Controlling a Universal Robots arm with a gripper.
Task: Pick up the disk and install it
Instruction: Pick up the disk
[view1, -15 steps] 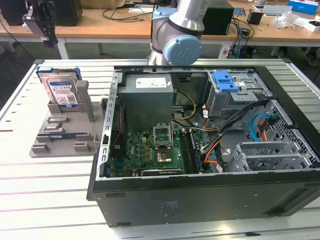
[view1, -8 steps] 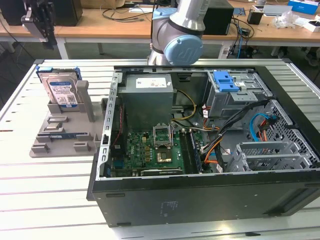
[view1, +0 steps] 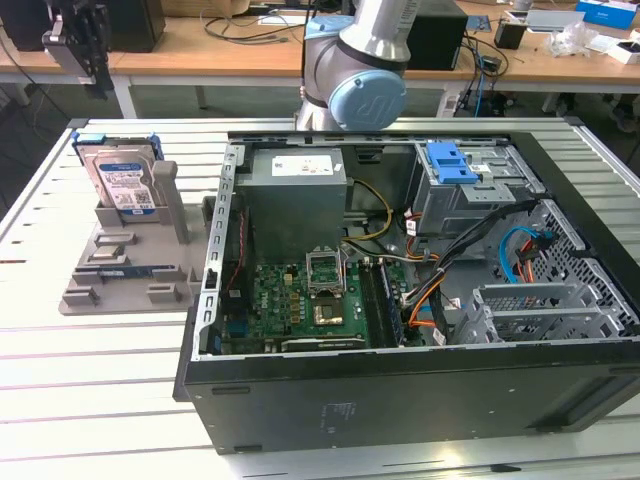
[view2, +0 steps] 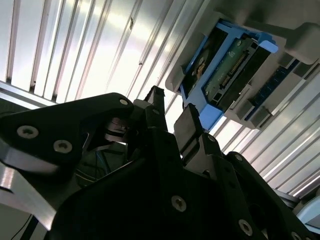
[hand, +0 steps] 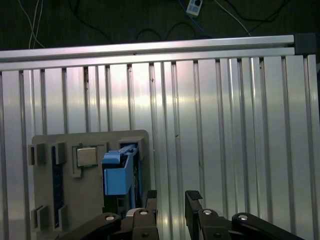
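Note:
The disk (view1: 122, 180) stands on edge in a grey holder (view1: 130, 275) on the slatted table, at the exterior view's left. It is a silver drive with a blue-and-white label and blue side rails. My gripper (view1: 97, 75) hangs high above and behind the holder, well clear of the disk. In the first wrist view the disk's blue rail (hand: 119, 174) shows in the holder (hand: 50, 150), just beside my gripper (hand: 170, 196). The second wrist view shows the disk's connector end (view2: 222, 70) beyond my gripper (view2: 172, 107). The gripper is open and holds nothing.
An open black computer case (view1: 400, 400) lies at the exterior view's right. Inside are a grey power-supply box (view1: 295, 200), a motherboard (view1: 300, 305), loose cables and a grey drive cage (view1: 470, 195) with a blue tab (view1: 450, 160). The arm's base (view1: 355, 70) stands behind the case.

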